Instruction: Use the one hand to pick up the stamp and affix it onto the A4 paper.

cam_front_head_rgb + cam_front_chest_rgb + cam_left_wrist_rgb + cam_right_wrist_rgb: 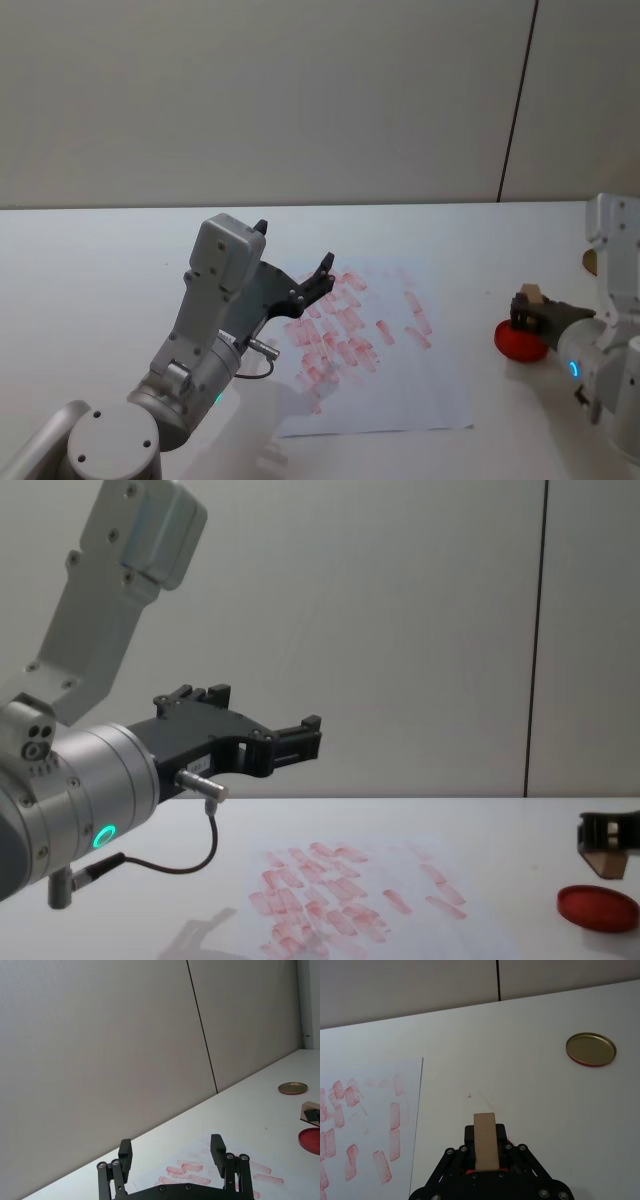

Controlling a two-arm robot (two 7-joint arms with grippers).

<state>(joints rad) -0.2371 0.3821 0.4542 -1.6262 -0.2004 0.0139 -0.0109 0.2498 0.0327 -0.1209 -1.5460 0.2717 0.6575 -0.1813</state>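
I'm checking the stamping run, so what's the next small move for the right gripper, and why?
Probably lower the stamp onto the ink pad. The right gripper holds the stamp just above the ink pad, which sits right of the paper, so it seems about to be set down there.

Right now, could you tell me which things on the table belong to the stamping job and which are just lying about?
Part of the job:
right tool, shut on the stamp
A4 paper
red ink pad

Lying about:
gold lid
left tool, open, idle above the paper

stamp's underside — hidden by fingers
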